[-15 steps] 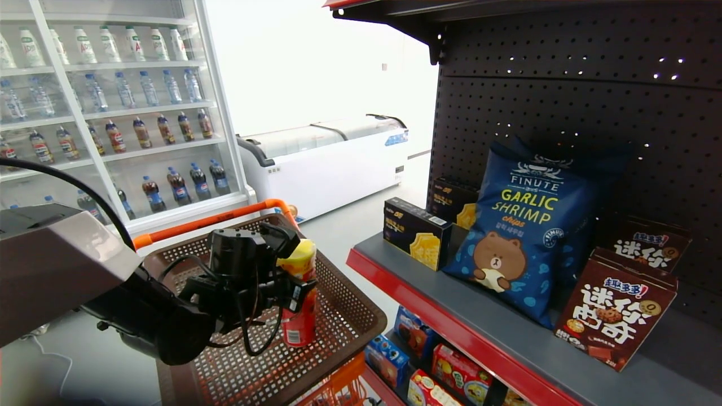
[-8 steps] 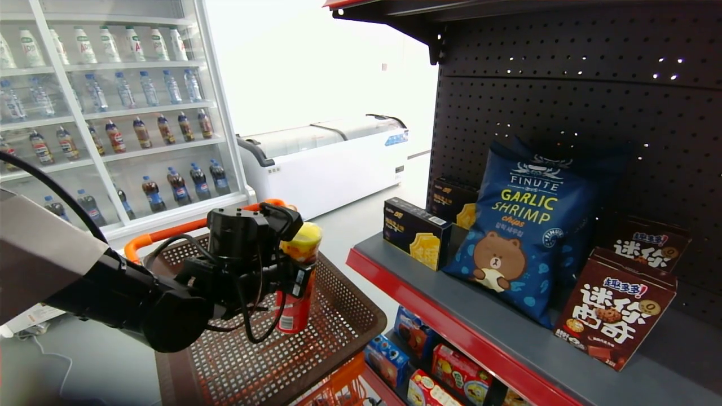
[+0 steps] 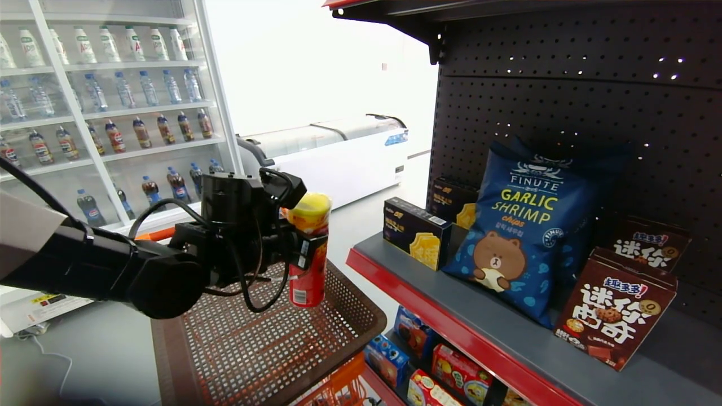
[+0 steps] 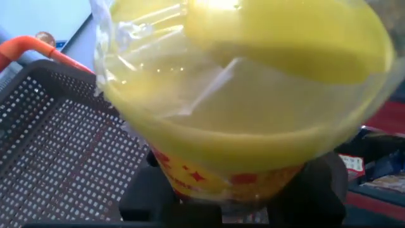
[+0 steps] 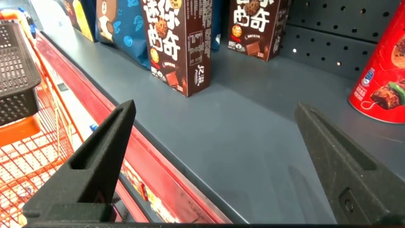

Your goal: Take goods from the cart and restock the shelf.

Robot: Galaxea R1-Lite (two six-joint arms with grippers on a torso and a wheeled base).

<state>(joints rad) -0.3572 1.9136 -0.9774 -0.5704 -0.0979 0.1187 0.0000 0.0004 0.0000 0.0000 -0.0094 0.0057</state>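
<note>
My left gripper [image 3: 299,248] is shut on a red chip can with a yellow lid [image 3: 308,248], holding it upright above the brown cart basket [image 3: 350,299], left of the shelf. From the left wrist, the can's yellow lid [image 4: 253,82] sits close to the lens, with the basket mesh [image 4: 57,145] below. My right gripper [image 5: 215,158] stands open over the grey shelf board [image 5: 253,145], nothing between its fingers. The shelf [image 3: 451,316] holds black boxes [image 3: 417,231], a blue shrimp-chip bag [image 3: 522,225] and brown cookie boxes [image 3: 615,307].
A red chip can [image 5: 383,69] stands at the shelf's back near the pegboard. Bare shelf board lies in front of the brown boxes [image 5: 174,44]. A drinks fridge [image 3: 113,113] and a chest freezer [image 3: 327,163] stand behind the cart. More snacks [image 3: 428,361] fill the lower shelf.
My left arm has lifted the chip can up out of the cart basket and a little toward the shelf. The shelf goods have not moved.
</note>
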